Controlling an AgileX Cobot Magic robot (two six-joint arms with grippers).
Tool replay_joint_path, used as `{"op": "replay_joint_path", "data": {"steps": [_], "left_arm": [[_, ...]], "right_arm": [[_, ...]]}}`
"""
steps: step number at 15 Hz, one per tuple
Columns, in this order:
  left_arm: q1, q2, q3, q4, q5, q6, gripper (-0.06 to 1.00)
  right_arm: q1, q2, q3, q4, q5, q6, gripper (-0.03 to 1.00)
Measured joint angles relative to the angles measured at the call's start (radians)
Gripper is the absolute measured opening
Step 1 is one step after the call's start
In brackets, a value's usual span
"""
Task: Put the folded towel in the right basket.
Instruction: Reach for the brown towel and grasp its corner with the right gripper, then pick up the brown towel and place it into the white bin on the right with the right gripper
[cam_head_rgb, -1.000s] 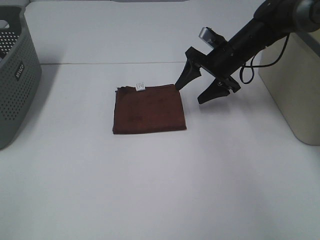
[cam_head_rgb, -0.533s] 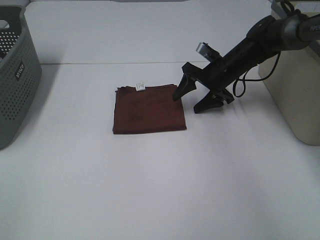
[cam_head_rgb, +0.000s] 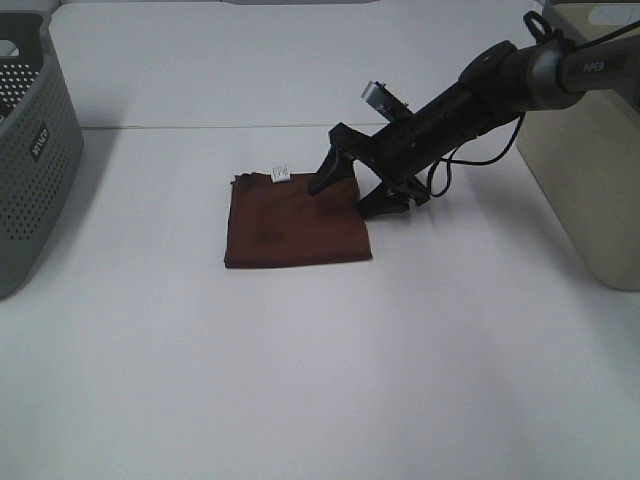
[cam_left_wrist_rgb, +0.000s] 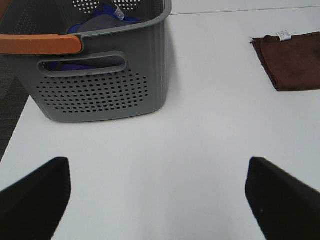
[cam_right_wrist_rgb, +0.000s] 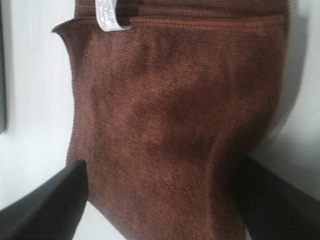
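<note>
The folded towel (cam_head_rgb: 295, 222), dark reddish-brown with a small white tag (cam_head_rgb: 281, 174) at its far edge, lies flat at the table's middle. It fills the right wrist view (cam_right_wrist_rgb: 170, 115) and shows at the edge of the left wrist view (cam_left_wrist_rgb: 295, 60). My right gripper (cam_head_rgb: 350, 195) is open at the towel's right far corner, one finger (cam_head_rgb: 325, 175) over the cloth, the other (cam_head_rgb: 383, 203) just off its right edge. The right basket (cam_head_rgb: 590, 160), beige and solid-walled, stands at the far right. My left gripper (cam_left_wrist_rgb: 157, 200) is open and empty, away from the towel.
A grey perforated basket (cam_head_rgb: 30, 150) with a label stands at the left edge; the left wrist view shows it (cam_left_wrist_rgb: 100, 85) with an orange handle and blue and purple cloth inside. The right arm (cam_head_rgb: 480, 95) stretches from the beige bin toward the towel.
My right gripper has moved left and down, from beside the towel's right far corner to straddling that corner. The towel has not moved.
</note>
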Motion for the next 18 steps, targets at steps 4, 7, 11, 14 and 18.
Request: {"op": "replay_joint_path", "data": {"steps": [4, 7, 11, 14, 18], "left_arm": [[0.000, 0.000, 0.000, 0.000, 0.000, 0.000, 0.88], [0.000, 0.000, 0.000, 0.000, 0.000, 0.000, 0.88], [0.000, 0.000, 0.000, 0.000, 0.000, 0.000, 0.88], [0.000, 0.000, 0.000, 0.000, 0.000, 0.000, 0.88], [0.000, 0.000, 0.000, 0.000, 0.000, 0.000, 0.88]], "right_arm": [[0.026, 0.034, -0.005, 0.052, -0.029, -0.006, 0.38], [0.028, 0.040, -0.001, 0.050, -0.042, -0.006, 0.02], [0.029, 0.030, -0.018, 0.110, 0.046, -0.057, 0.02], [0.029, -0.052, -0.067, 0.056, 0.124, -0.033, 0.02], [0.029, -0.155, -0.148, -0.210, 0.252, 0.087, 0.02]]}}
